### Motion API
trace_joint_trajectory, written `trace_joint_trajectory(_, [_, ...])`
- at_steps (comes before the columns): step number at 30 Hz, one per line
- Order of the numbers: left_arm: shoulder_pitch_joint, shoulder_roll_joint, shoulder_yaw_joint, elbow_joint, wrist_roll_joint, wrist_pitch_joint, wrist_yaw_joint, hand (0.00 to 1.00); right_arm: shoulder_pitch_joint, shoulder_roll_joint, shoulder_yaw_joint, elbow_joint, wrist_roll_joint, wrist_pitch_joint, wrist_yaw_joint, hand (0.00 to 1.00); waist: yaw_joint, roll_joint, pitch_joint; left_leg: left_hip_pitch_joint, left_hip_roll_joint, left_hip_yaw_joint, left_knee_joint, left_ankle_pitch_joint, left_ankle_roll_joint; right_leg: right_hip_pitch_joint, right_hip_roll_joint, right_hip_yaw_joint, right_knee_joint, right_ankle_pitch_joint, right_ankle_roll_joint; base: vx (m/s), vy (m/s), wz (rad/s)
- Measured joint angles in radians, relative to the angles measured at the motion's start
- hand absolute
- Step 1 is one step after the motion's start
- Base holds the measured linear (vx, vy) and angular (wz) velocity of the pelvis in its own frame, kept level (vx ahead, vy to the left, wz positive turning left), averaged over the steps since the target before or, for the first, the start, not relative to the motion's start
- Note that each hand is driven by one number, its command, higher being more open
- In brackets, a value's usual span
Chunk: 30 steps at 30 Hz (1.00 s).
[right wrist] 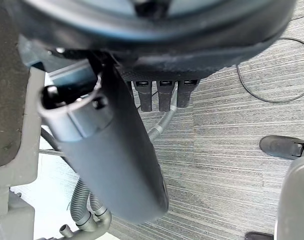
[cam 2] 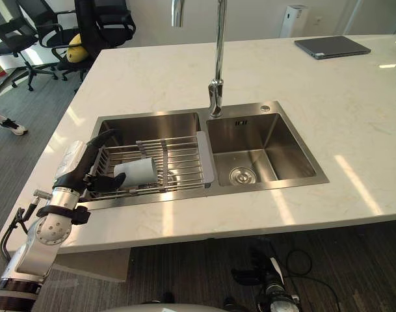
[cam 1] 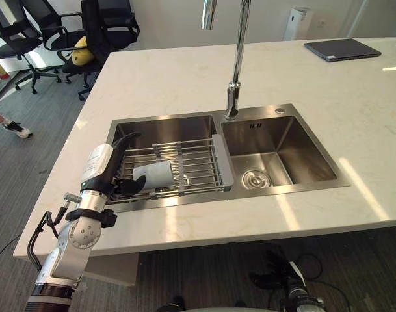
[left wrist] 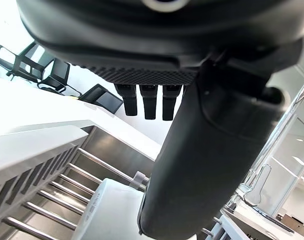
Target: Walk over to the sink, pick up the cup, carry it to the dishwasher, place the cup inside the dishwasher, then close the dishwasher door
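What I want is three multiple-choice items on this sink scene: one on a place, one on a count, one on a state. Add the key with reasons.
1. Where does the cup lie?
A. On the counter.
B. On a chair.
C. On the wire rack in the left basin.

2. How many basins has the sink?
A. One.
B. Two.
C. Three.

3. How is the left hand?
A. Fingers straight, beside the cup.
B. Curled round the tap.
C. Lifting the cup above the counter.

Key:
1 C: the cup rests on the wire rack over the left basin.
2 B: the left basin and a right basin sit side by side.
3 A: the left wrist view shows the fingers straight, with the cup just past them.
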State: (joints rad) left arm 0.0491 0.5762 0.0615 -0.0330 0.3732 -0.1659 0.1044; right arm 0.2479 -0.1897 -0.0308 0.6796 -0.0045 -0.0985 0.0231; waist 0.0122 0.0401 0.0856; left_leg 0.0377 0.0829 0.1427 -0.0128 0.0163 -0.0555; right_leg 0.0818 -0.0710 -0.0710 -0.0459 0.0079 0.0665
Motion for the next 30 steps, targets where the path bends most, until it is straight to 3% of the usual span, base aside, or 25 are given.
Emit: trace_joint_trajectory(30, [-0.016, -0.004, -0.074, 0.082, 0.101, 0.008, -0.047, 0.9, -0.004, 0.002, -0.002, 0.005, -0.02, 0.015, -0.001, 0.9, -0.028, -0.012, -0.015, 0.015, -0.006, 0.006, -0.051, 0.011, -0.001, 0.008, 0.001, 0.0, -0.039, 0.007, 0.002, -0.01, -0.005, 0.0])
